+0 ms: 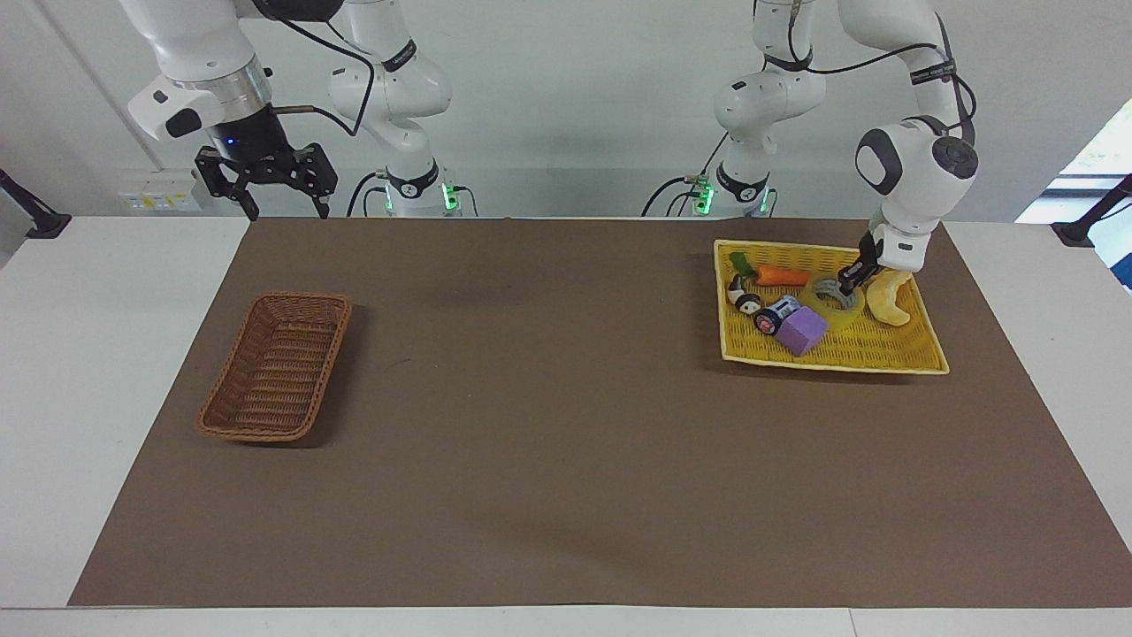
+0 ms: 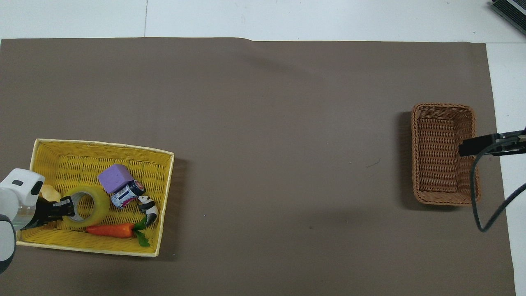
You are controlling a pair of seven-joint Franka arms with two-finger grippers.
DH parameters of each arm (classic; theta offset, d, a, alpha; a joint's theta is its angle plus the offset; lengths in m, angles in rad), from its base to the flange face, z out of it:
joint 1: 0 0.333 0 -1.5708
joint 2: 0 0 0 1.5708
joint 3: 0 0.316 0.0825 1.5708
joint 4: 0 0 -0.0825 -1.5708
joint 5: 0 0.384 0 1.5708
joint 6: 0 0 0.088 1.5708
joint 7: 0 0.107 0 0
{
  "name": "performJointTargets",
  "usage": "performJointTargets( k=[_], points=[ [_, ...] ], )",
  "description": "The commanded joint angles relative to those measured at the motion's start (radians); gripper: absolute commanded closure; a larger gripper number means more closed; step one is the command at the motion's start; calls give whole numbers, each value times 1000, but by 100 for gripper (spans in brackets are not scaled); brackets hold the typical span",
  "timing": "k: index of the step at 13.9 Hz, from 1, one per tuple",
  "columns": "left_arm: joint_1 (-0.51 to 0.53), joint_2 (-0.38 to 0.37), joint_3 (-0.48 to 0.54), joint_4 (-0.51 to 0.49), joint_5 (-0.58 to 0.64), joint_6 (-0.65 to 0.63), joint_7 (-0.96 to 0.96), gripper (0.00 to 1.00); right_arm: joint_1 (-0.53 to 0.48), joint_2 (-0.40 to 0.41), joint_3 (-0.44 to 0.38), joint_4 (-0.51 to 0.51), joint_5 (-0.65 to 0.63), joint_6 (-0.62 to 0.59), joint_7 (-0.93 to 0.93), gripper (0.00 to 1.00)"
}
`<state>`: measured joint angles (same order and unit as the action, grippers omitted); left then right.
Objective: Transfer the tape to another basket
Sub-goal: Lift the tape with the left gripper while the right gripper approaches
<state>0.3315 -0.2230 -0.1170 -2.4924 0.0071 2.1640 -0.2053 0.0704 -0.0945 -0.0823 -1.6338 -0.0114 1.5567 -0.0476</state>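
Tape [image 2: 85, 206] in yellow tray [image 2: 102, 148], hemmed by carrot [image 2: 110, 230], can [image 2: 127, 194], purple block [image 2: 116, 177]

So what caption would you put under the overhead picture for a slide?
Left gripper reaches the tape in the yellow tray; the basket waits at the right arm's end.
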Motion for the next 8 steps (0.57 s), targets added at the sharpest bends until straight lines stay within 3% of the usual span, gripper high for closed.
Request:
performJointTargets(
  k=[1,4,8],
  points=[
    [-6,7,0,159,-12,-171,15,100,-24,-22,9,-43,25,19,-32,0],
    [-28,60,-3,330,-12,-321,11,100,-21,-56,9,-107,190,11,-25,0],
    [-81,200,-4,669,-13,-587,7,100,-12,-57,19,-153,393,20,37,0]
  ],
)
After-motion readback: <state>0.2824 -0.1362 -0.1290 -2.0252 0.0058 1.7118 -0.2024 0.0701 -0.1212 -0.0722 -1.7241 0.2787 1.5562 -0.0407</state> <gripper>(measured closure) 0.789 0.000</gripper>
